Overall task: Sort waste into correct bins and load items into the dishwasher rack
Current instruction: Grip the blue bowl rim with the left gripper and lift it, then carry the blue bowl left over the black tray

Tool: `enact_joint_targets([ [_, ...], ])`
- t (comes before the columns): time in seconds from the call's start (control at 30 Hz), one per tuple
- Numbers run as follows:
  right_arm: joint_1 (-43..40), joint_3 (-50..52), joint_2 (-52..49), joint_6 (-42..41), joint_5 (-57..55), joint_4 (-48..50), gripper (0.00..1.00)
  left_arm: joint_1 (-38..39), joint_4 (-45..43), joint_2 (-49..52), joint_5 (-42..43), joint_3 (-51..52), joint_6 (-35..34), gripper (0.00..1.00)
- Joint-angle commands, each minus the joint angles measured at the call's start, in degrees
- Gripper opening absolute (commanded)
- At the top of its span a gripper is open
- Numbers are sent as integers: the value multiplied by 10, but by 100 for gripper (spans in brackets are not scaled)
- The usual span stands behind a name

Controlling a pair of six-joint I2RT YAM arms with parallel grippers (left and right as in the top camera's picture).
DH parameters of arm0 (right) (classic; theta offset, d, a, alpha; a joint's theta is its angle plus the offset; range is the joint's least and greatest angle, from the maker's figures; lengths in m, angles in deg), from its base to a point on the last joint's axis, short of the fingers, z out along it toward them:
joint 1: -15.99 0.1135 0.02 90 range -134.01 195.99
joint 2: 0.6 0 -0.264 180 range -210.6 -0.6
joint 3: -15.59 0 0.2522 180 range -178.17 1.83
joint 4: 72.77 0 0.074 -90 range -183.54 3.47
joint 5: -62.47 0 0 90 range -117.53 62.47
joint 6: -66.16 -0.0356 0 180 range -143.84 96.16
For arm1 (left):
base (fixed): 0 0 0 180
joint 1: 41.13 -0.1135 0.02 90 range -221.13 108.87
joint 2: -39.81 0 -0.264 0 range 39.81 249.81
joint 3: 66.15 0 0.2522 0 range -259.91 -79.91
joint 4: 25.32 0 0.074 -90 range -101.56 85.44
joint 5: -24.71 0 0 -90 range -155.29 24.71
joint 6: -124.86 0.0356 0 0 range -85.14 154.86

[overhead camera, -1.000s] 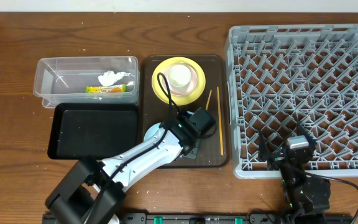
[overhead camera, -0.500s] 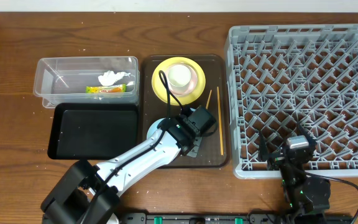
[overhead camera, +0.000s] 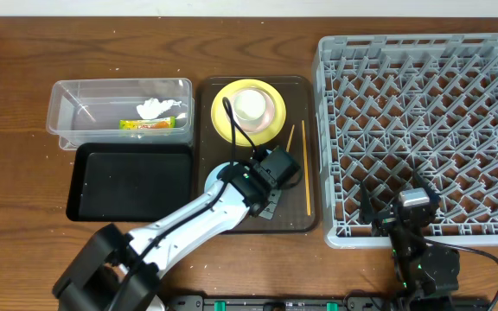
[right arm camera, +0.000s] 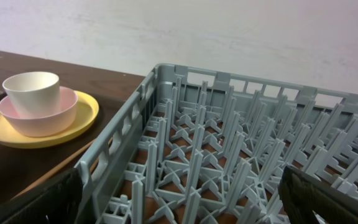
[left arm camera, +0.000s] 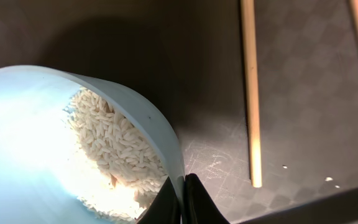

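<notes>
**Left arm gripping the rice bowl, with the rice waiting to be tipped out**

The left gripper (left arm camera: pixel 182 198) is pinching the right-hand rim of the light blue bowl (left arm camera: pixel 30 143), one finger inside and one outside, clamped on the thin wall. The bowl is at the near left of the brown serving tray (overhead camera: pixel 296 223), though I cannot tell whether it is resting there or just off it. Loose white rice (left arm camera: pixel 120 146) is lying heaped toward the gripped side.

The rice-emptying step appears to be in hand. The next move is calling for a lift clear of the tray, a carry left to a bin and a controlled tilt, without the bowl swinging on that narrow grip.

The clear tub (overhead camera: pixel 85 112), far left, is already holding the tissue (overhead camera: pixel 154 106) and snack wrapper (overhead camera: pixel 150 124). The black tray (overhead camera: pixel 128 181) is lying just left of the bowl.

Two chopsticks (overhead camera: pixel 306 173) are lying just right of the grip. The yellow plate (overhead camera: pixel 221 125), carrying the pink bowl (overhead camera: pixel 269 119) and white cup (overhead camera: pixel 249 105), is sitting on the far side.

The right gripper (overhead camera: pixel 415 204) is hanging with fingers spread wide over the near edge of the dishwasher rack (overhead camera: pixel 422 104), holding nothing.
</notes>
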Motion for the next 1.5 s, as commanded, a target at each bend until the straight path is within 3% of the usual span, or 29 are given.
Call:
enact_joint_targets([
  [0.0,5,1,3,6,-2,-2,99,-3,3,-35,-16,-17,10,6],
  [0.33,5,1,3,6,-2,-2,99,-64,12,-148,45,-17,5,6],
  [0.6,5,1,3,6,-2,-2,99,-224,32,-210,131,-17,6,6],
  [0.83,5,1,3,6,-2,-2,99,-421,43,-211,368,-16,70,6],
  [1.07,5,1,3,6,-2,-2,99,-614,38,-210,547,-3,109,6],
  [1.23,5,1,3,6,-2,-2,99,-709,6,-210,650,39,113,6],
  [1.47,5,1,3,6,-2,-2,99,-801,-103,-195,772,120,112,6],
])
